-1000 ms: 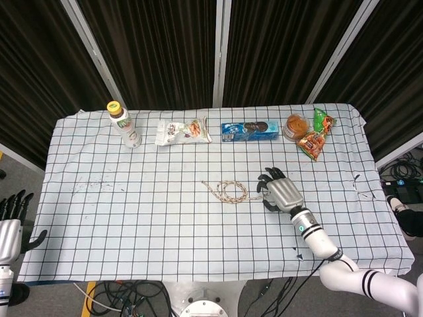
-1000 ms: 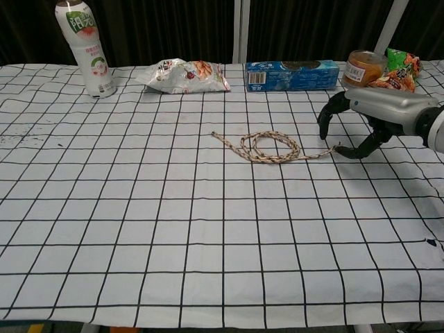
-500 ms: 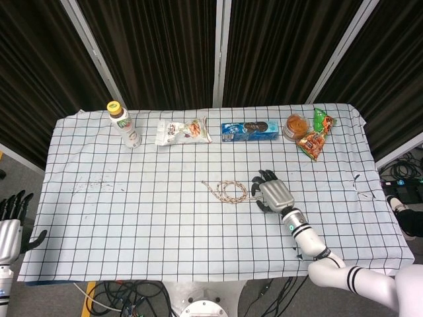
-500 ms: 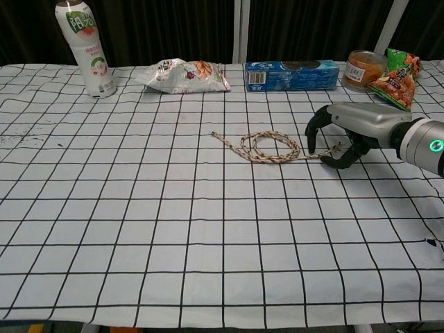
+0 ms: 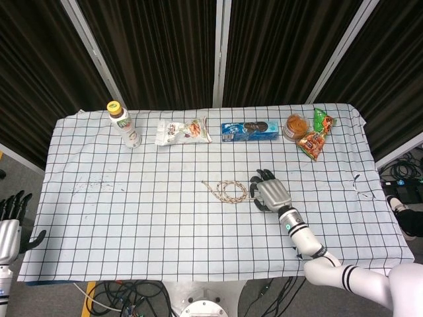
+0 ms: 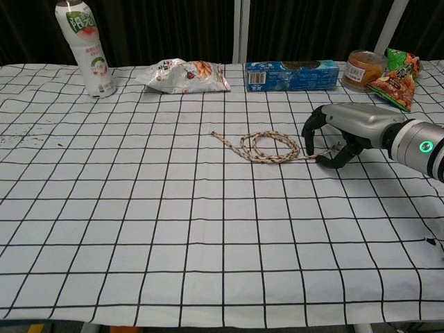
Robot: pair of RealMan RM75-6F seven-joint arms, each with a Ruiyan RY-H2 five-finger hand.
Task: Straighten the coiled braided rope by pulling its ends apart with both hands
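The braided rope point(image 5: 230, 191) lies coiled in a small loop at the middle of the checked tablecloth, its left end trailing up-left and its thin right tail running toward my right hand point(image 5: 269, 193). In the chest view the rope point(image 6: 267, 147) stays flat on the cloth. My right hand point(image 6: 340, 132) arches over the right tail, fingertips on the cloth left of the tail and thumb in front of it, with a gap still between them. My left hand point(image 5: 9, 224) hangs off the table's left edge, fingers spread, holding nothing.
Along the far edge stand a drink bottle point(image 5: 124, 124), a snack bag point(image 5: 183, 131), a blue biscuit box point(image 5: 250, 131), a jar point(image 5: 297, 125) and snack packets point(image 5: 317, 135). The tablecloth point(image 5: 132, 218) spreads wide around the rope.
My right hand has slid left toward the coil, now covering the rope's right tail with its fingers curled lower. The rope and the left hand have not moved.
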